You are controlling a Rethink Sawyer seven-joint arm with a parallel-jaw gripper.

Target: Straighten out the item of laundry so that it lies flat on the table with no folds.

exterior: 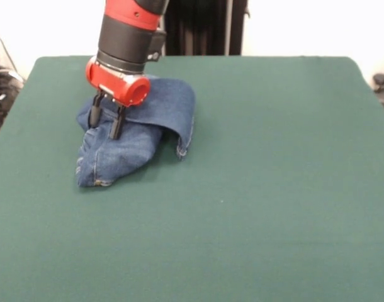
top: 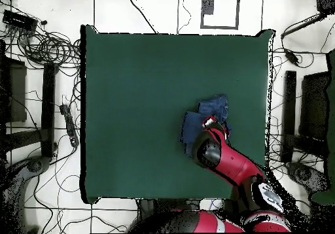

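One crumpled heap of jeans [exterior: 132,135] near tabletop [exterior: 261,189] far corner; soft, limp denim — likely heavyish, bunching under drag; hand [exterior: 105,119] fingers apart, pressed into folds; best gripped at hem [exterior: 182,148].

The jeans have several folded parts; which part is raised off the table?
The flap on the picture's right of the claw; it arches over, while the lower bundle lies on the table.

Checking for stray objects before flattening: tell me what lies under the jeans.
Only the green table shows around the bunched jeans. One fold arches over, leaving a shadowed gap beneath it. The gripper sits on the heap, fingers apart. Whatever lies beneath the denim itself is covered and cannot be seen.
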